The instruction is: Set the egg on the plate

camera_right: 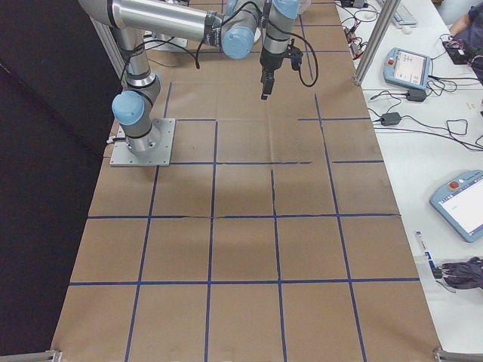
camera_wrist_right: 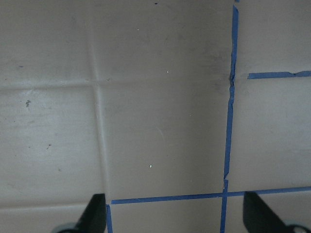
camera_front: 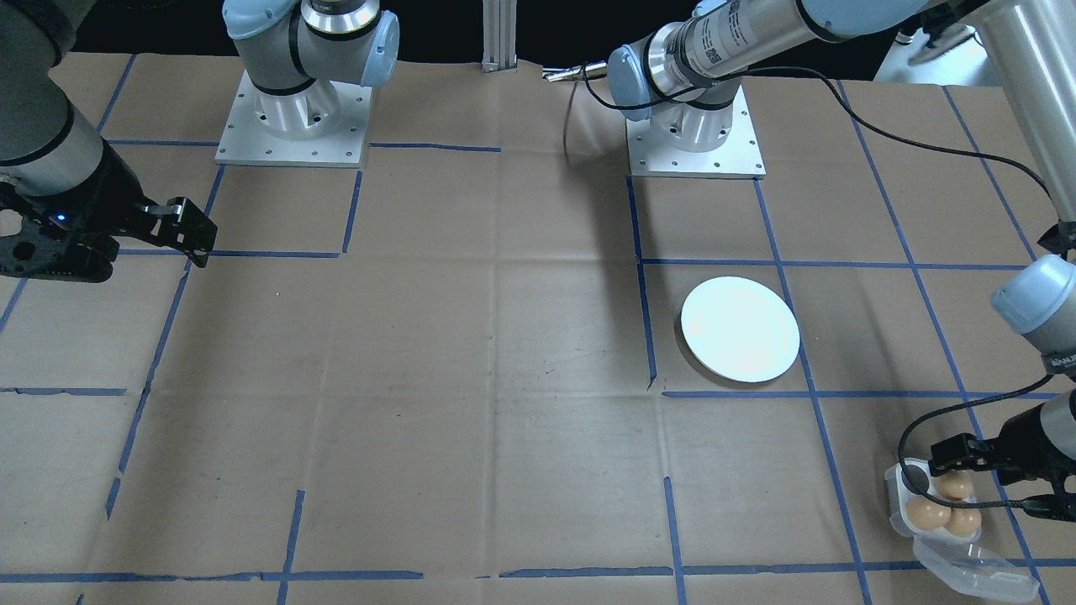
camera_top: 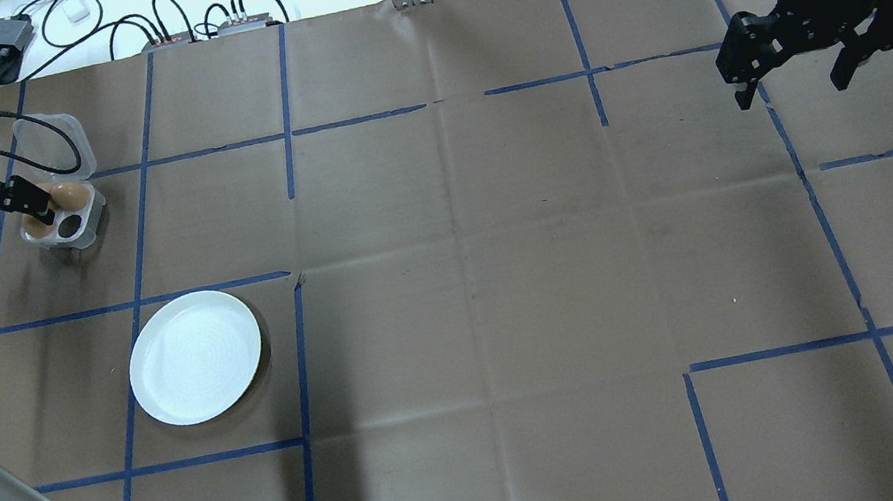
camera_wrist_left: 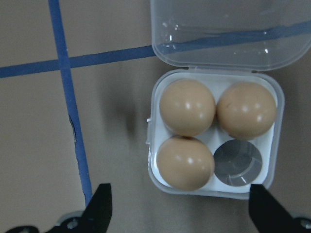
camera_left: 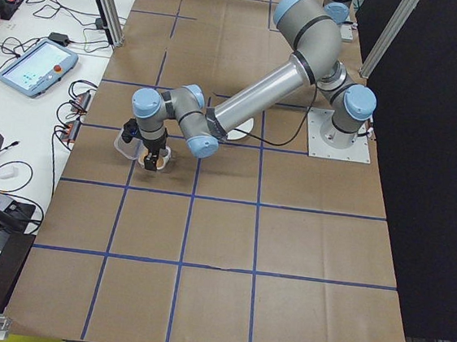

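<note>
Eggs fill my left wrist view: three tan ones sit in the small white egg tray (camera_wrist_left: 214, 133), its fourth cup bare and its clear lid (camera_wrist_left: 228, 34) folded back flat. My left end effector (camera_wrist_left: 177, 206) hangs straight above this tray with its fingers spread wide, one tip at each lower corner of the view, nothing between them. I judge the near-left egg (camera_wrist_left: 185, 162) the easiest pick, since it lies almost directly below the end effector and a little toward the left fingertip. Eggs stand on end in their cups, so the long axis points up at me and either closing direction should do. Reading the overhead view from left to right, the plate (camera_top: 195, 356) lies on the bench (camera_top: 470, 283) near the left end effector, on the robot's side of the tray and still bare. Far off to the right, my right end effector (camera_top: 797, 87) hovers spread and empty over bare paper, well apart from both, so the left arm is plainly the nearer one.
</note>
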`<state>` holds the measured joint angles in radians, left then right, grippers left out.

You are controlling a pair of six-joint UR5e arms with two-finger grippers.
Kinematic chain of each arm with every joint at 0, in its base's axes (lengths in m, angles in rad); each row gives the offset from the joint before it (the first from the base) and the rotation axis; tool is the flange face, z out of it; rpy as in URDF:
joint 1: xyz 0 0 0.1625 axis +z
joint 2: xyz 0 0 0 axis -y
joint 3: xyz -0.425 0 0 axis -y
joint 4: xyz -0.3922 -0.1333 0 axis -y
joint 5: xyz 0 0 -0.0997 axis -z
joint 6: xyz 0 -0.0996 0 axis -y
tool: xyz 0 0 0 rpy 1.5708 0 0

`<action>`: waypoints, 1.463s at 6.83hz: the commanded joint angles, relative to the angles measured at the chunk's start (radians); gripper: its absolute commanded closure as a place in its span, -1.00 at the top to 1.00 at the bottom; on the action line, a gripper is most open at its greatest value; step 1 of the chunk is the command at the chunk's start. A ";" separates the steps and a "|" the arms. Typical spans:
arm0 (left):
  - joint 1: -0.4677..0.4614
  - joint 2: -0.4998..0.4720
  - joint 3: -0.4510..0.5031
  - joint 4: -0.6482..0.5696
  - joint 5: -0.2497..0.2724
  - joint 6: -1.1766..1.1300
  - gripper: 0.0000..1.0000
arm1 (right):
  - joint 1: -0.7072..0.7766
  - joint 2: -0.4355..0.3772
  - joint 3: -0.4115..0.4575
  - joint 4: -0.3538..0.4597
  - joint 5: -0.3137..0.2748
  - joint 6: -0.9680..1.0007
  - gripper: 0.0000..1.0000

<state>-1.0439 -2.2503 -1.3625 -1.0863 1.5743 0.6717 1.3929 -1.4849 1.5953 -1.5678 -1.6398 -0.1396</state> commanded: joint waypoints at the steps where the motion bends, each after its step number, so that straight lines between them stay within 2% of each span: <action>1: -0.001 -0.012 0.006 -0.006 0.001 0.002 0.85 | 0.000 0.000 0.000 0.000 0.000 0.000 1.00; 2: -0.001 -0.026 0.011 0.003 -0.002 0.000 0.78 | 0.000 0.000 0.000 0.000 0.000 0.000 1.00; 4: 0.001 -0.034 0.011 0.008 -0.017 0.000 0.76 | 0.000 0.000 0.000 0.000 0.000 0.000 1.00; 5: -0.001 -0.029 0.011 0.008 -0.022 -0.001 0.65 | 0.000 0.000 0.000 0.000 0.000 0.000 1.00; 7: -0.001 -0.023 0.013 0.008 -0.020 -0.003 0.13 | 0.000 0.000 0.000 0.000 0.000 0.000 1.00; 8: -0.001 -0.023 0.014 0.008 -0.019 -0.003 -0.01 | 0.000 0.000 0.000 0.000 0.000 0.000 1.00; 10: -0.001 -0.019 0.013 0.008 -0.019 -0.003 -0.06 | 0.000 0.000 0.000 0.000 0.000 0.000 1.00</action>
<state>-1.0448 -2.2715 -1.3496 -1.0777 1.5553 0.6688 1.3929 -1.4849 1.5953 -1.5677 -1.6398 -0.1396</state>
